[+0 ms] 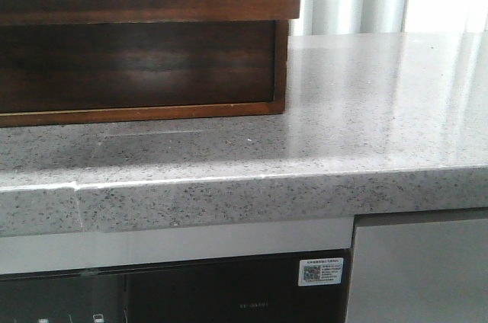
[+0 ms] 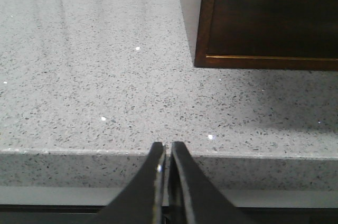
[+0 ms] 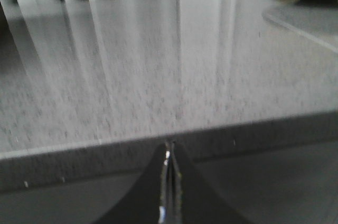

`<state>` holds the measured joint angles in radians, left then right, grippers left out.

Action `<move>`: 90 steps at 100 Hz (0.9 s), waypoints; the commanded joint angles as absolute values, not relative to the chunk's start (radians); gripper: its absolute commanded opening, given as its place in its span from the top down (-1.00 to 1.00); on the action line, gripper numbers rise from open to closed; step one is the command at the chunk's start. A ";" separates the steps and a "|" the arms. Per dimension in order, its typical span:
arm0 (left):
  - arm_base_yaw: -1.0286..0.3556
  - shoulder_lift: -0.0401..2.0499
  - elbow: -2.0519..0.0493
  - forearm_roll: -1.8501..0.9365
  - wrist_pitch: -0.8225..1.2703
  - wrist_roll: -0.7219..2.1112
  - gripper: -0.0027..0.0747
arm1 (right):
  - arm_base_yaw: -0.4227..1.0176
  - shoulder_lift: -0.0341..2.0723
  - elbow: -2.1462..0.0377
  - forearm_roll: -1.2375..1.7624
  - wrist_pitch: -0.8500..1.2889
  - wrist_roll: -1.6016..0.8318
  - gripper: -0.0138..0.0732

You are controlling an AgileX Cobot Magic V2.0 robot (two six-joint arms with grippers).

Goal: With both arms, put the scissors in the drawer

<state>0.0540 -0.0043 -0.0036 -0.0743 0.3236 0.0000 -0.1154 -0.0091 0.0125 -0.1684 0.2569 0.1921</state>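
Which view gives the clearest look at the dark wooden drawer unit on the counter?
The front view: the drawer unit shows its wide glossy front and right edge on the counter. The left wrist view catches only one lower corner; the right wrist view shows only a dark sliver of it.

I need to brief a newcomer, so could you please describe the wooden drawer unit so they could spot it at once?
Start at the speckled grey counter that fills the front view. On its far left stands the drawer unit, a dark reddish-brown glossy wooden box. Nothing else on the stone in that view is wooden or dark, and a thin pale line runs along its lower edge.
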 commanded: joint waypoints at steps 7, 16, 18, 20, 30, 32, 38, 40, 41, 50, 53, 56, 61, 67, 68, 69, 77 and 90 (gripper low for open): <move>0.058 -0.038 0.017 -0.078 0.275 -0.009 0.98 | -0.123 -0.037 0.044 -0.118 0.298 0.110 0.83; 0.058 -0.038 0.017 -0.078 0.273 -0.009 0.98 | -0.123 -0.037 0.044 -0.115 0.314 0.090 0.83; 0.058 -0.038 0.017 -0.078 0.273 -0.009 0.98 | -0.121 -0.037 0.044 -0.113 0.314 0.088 0.83; 0.058 -0.038 0.017 -0.078 0.273 -0.009 0.98 | -0.121 -0.037 0.044 -0.113 0.314 0.088 0.83; 0.058 -0.038 0.017 -0.078 0.273 -0.009 0.98 | -0.121 -0.037 0.044 -0.113 0.314 0.088 0.83; 0.058 -0.038 0.017 -0.078 0.273 -0.009 0.98 | -0.121 -0.037 0.044 -0.113 0.314 0.088 0.83; 0.058 -0.038 0.017 -0.078 0.273 -0.009 0.98 | -0.121 -0.037 0.044 -0.113 0.312 0.088 0.83; 0.058 -0.038 0.017 -0.078 0.273 -0.009 0.98 | -0.121 -0.037 0.044 -0.113 0.312 0.088 0.83; 0.058 -0.038 0.017 -0.078 0.273 -0.009 0.98 | -0.121 -0.037 0.044 -0.113 0.312 0.088 0.83; 0.058 -0.038 0.017 -0.078 0.273 -0.009 0.98 | -0.121 -0.037 0.044 -0.113 0.312 0.088 0.83; 0.058 -0.038 0.017 -0.078 0.273 -0.009 0.98 | -0.121 -0.037 0.044 -0.113 0.312 0.088 0.83; 0.058 -0.038 0.017 -0.078 0.273 -0.009 0.98 | -0.121 -0.037 0.044 -0.113 0.312 0.088 0.83; 0.058 -0.038 0.017 -0.078 0.273 -0.009 0.98 | -0.121 -0.037 0.044 -0.113 0.312 0.088 0.83; 0.058 -0.038 0.017 -0.078 0.271 -0.009 0.98 | -0.121 -0.037 0.044 -0.113 0.312 0.088 0.83; 0.058 -0.038 0.017 -0.078 0.271 -0.009 0.98 | -0.121 -0.037 0.044 -0.113 0.312 0.088 0.83; 0.058 -0.038 0.017 -0.078 0.271 -0.009 0.98 | -0.121 -0.037 0.044 -0.113 0.312 0.088 0.83; 0.058 -0.038 0.017 -0.078 0.271 -0.009 0.98 | -0.121 -0.037 0.044 -0.113 0.312 0.088 0.83; 0.058 -0.038 0.017 -0.078 0.271 -0.009 0.98 | -0.121 -0.037 0.044 -0.113 0.312 0.088 0.83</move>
